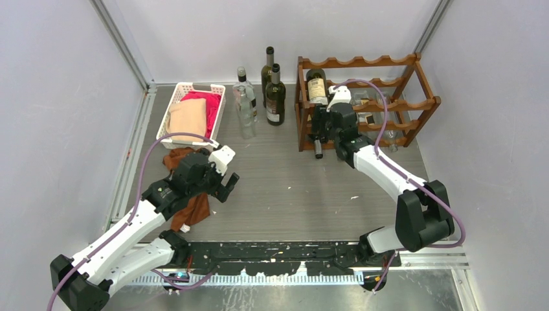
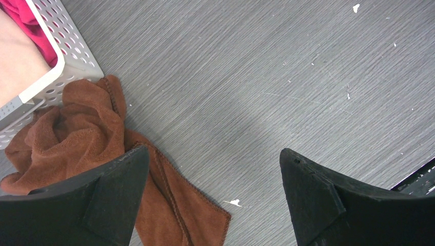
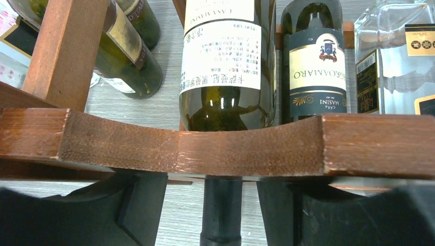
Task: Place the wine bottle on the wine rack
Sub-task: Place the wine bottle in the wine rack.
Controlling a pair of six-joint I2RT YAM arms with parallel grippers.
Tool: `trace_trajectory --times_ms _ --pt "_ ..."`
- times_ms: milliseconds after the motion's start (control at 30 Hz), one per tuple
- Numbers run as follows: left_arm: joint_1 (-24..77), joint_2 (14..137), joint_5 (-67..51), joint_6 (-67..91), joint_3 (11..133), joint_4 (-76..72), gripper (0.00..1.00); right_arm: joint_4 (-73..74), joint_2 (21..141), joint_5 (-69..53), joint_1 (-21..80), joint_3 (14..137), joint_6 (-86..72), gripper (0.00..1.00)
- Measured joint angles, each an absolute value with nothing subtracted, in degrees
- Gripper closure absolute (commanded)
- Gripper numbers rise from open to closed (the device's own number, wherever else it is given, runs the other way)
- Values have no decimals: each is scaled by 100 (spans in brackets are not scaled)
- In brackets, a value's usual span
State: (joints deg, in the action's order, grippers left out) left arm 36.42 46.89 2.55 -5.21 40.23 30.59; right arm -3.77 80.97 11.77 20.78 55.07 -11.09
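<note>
The wine bottle is seen lying in a scallop of the wine rack. Release is judged in hand (right gripper parted, clear of the neck). A straight withdrawal is called for.

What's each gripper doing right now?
Left gripper: open, holding nothing.
Right gripper: jaws apart around the wine bottle neck, not clamping it.

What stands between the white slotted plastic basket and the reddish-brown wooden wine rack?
Four upright bottles: two clear glass bottles and two dark glass bottles, these nearer the wooden wine rack. The top view shows this.
</note>
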Motion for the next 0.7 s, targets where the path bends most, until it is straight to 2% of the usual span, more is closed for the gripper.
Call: trace_trajectory --times_ms 300,533,567,700 --pt "3642 4689 255 -521 4023 3065 4 -290 7590 749 1951 5404 -867 27" --pt "3642 4687 255 -521 4023 3065 4 30 6899 -1151 1138 5310 -539 27" --pt "3642 4687 252 -521 4023 3065 4 110 6899 -1481 1004 5310 -464 28" --pt "3642 4663 255 -519 4023 3068 4 532 6912 -2705 563 5310 -137 44"
